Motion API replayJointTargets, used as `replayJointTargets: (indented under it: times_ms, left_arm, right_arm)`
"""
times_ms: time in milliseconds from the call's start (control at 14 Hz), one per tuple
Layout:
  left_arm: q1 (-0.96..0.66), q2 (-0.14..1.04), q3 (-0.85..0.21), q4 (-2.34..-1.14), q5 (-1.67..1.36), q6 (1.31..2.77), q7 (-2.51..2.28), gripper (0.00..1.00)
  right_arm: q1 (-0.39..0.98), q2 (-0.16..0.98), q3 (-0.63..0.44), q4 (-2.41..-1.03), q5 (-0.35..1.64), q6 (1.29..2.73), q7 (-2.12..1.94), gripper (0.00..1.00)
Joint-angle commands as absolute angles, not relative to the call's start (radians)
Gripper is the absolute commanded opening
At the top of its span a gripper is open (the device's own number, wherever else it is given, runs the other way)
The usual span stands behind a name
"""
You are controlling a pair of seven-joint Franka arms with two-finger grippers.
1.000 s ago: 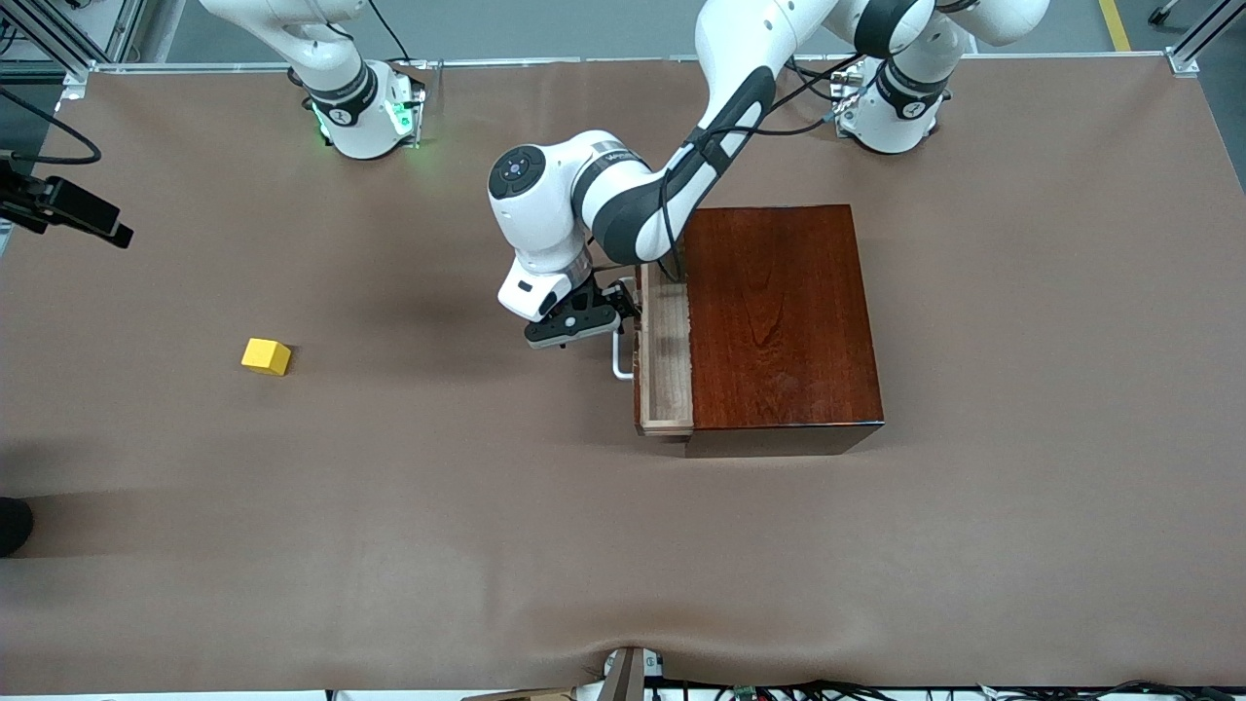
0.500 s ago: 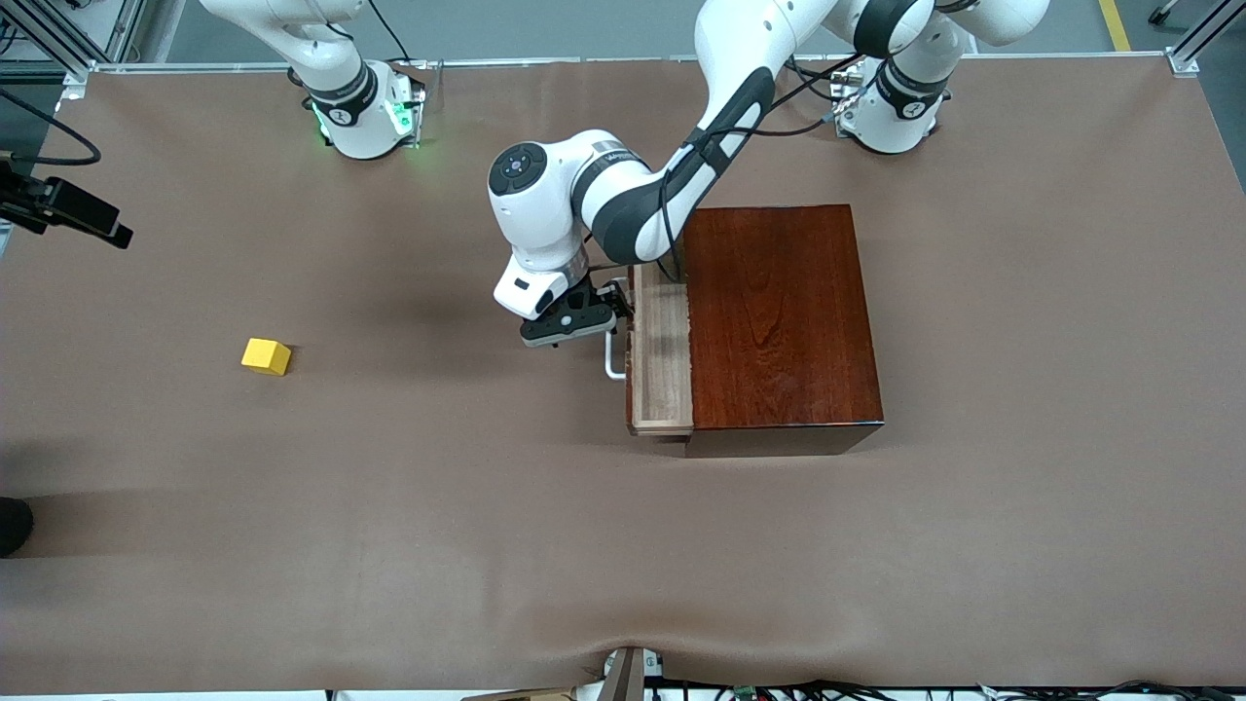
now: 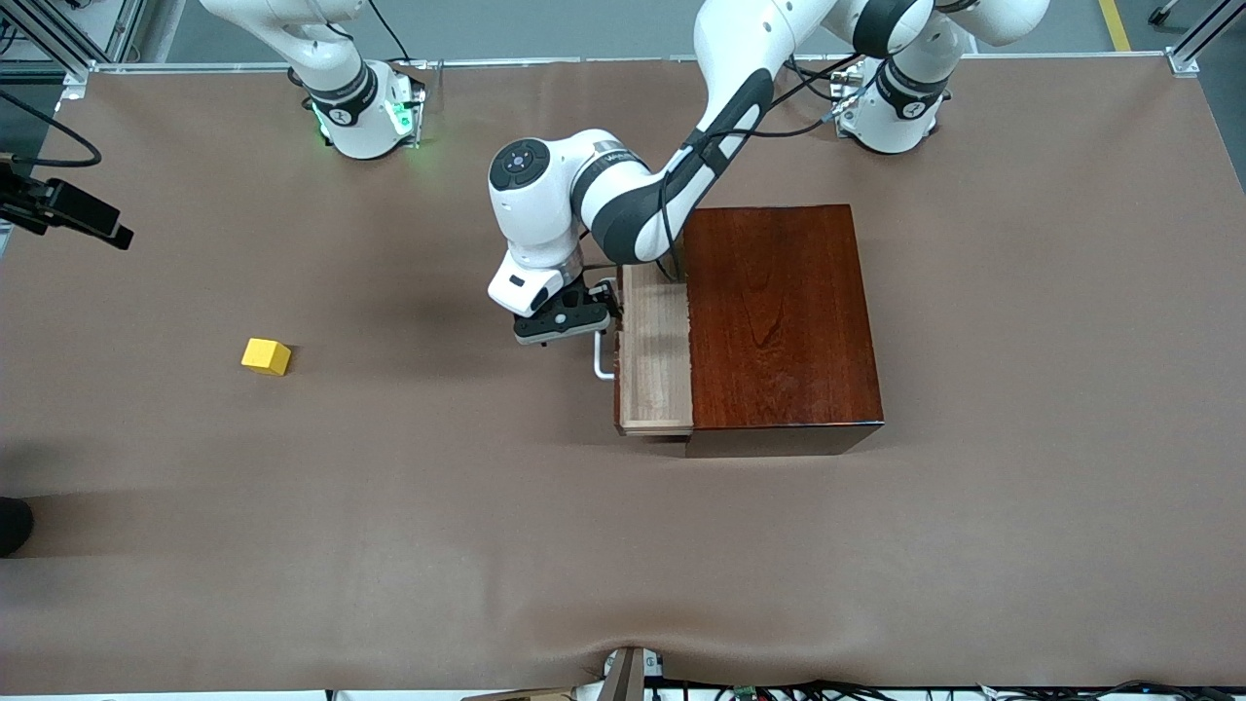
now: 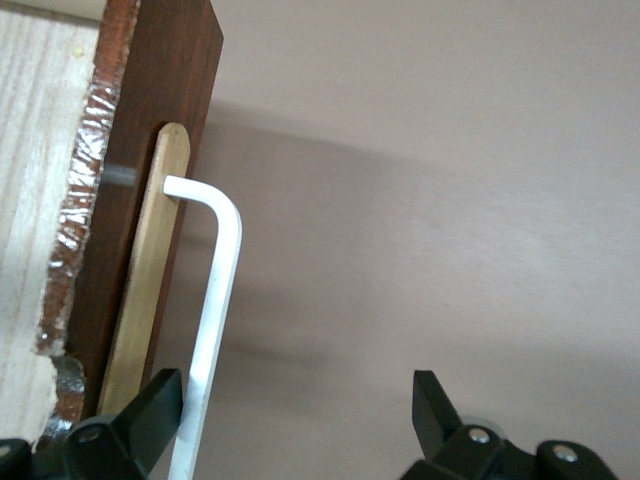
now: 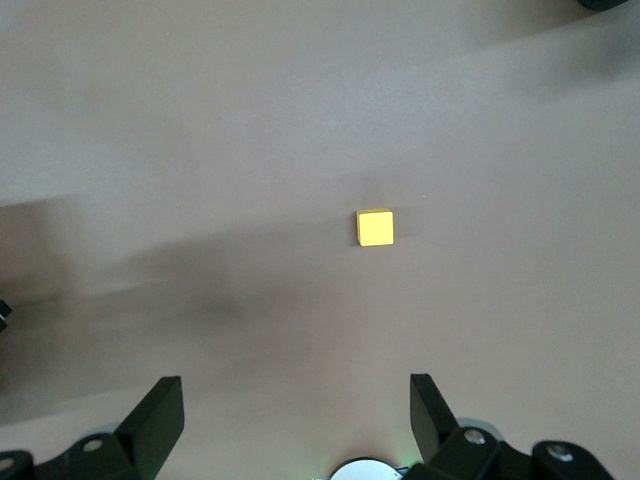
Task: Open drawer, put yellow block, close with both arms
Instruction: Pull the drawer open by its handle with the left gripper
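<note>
The drawer [image 3: 654, 360] stands partly pulled out of the mahogany box [image 3: 779, 312], its pale wood lining showing. My left gripper [image 3: 602, 310] is at the white bar handle [image 3: 601, 355], reaching in from the box's top. In the left wrist view this gripper [image 4: 295, 392] is open, and the handle [image 4: 218, 300] runs between the fingers, close against one finger [image 4: 150, 410], in front of the dark drawer front [image 4: 150, 150]. The yellow block [image 3: 266, 356] lies on the table toward the right arm's end. My right gripper [image 5: 295, 395] hangs open, high over the table with the block [image 5: 375, 228] below; it holds nothing.
The right arm's base [image 3: 365, 112] with its green light and the left arm's base [image 3: 891, 107] stand along the table's back edge. My black right gripper, with its cable [image 3: 73, 209], juts in at the front view's left edge. A dark object [image 3: 12, 526] sits at that same edge.
The drawer has slid farther out of the box toward the right arm's end, and my left gripper moved with the handle. The block and the right arm stayed put.
</note>
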State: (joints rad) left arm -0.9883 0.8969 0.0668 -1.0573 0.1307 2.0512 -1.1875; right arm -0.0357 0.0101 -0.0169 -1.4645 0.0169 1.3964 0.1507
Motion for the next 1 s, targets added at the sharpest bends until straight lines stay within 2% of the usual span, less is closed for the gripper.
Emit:
replayJointTargets:
  times_ms: [0,429,929]
  left_arm:
    - [-1.009,0.942,0.034,-1.005,0.062,2.158,-1.244,1.00]
    - [-1.003,0.905,0.054,-1.015,0.058,2.143,-1.239,1.00]
    - [-0.993,0.793,0.109,-1.017,0.066,1.922,-1.213,1.00]
  right_arm:
    - [-0.052,0.008,-0.005,-1.470,0.002,1.396,0.161,1.00]
    - [-0.064,0.008,-0.005,-1.470,0.003,1.394,0.161,1.00]
    - [-0.066,0.008,-0.006,-1.470,0.002,1.394,0.163,1.00]
